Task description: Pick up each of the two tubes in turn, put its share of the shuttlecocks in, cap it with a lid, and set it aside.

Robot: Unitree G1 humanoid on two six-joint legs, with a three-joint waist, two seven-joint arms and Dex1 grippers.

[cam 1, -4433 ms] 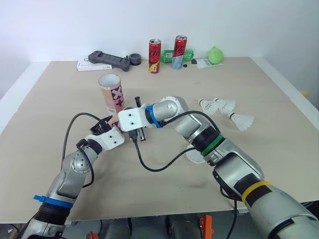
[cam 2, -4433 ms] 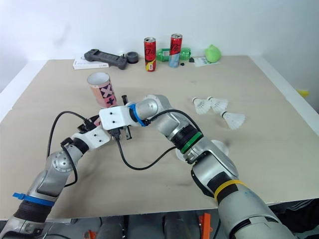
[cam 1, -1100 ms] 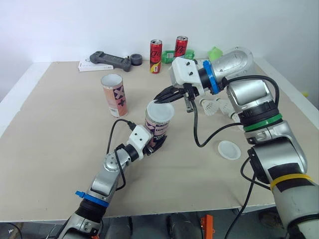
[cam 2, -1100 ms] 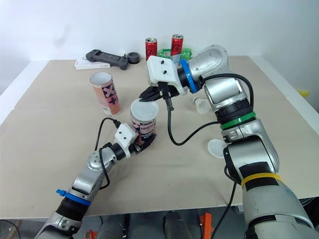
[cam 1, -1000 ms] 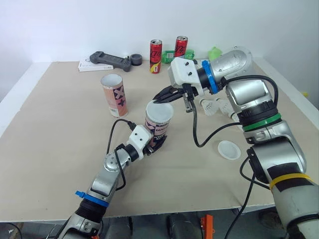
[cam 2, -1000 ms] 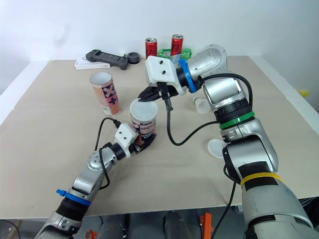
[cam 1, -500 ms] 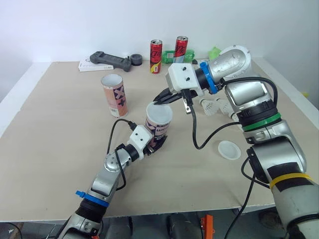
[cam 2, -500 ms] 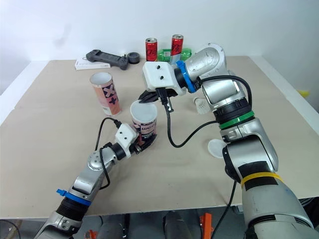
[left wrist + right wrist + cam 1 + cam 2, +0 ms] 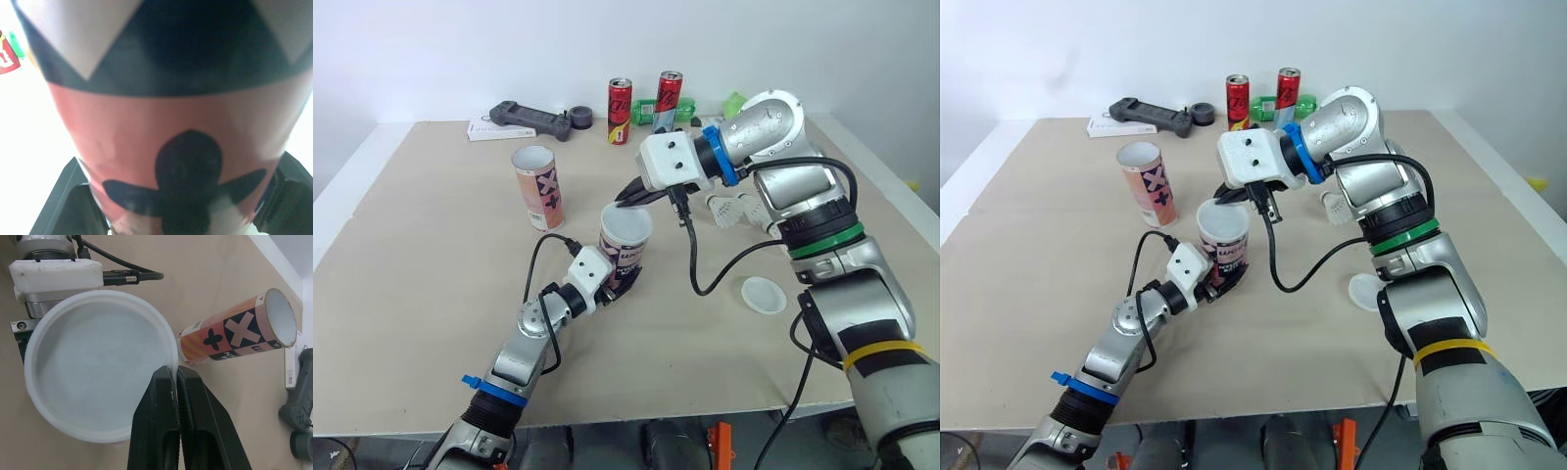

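Note:
An upright pink-and-black tube (image 9: 625, 257) stands mid-table with my left gripper (image 9: 625, 280) shut on its lower part; its black fingers (image 9: 66, 203) flank the tube (image 9: 171, 122) in the left wrist view. A white lid (image 9: 626, 224) lies over the tube's mouth. My right gripper (image 9: 174, 373) is shut on the lid's rim (image 9: 98, 372), coming in from the right (image 9: 623, 202). A second open tube (image 9: 536, 186) stands to the left. Shuttlecocks (image 9: 736, 209) lie on the table behind my right arm, partly hidden.
A second white lid (image 9: 764, 294) lies flat to the right of the held tube. Along the back edge stand two red cans (image 9: 619, 98), a black controller (image 9: 524, 118), a tape roll (image 9: 579, 116) and a green object (image 9: 737, 99).
My right gripper has shifted a little left and down with the lid over the tube's mouth. Several seconds ago both grippers were low beside the left tube.

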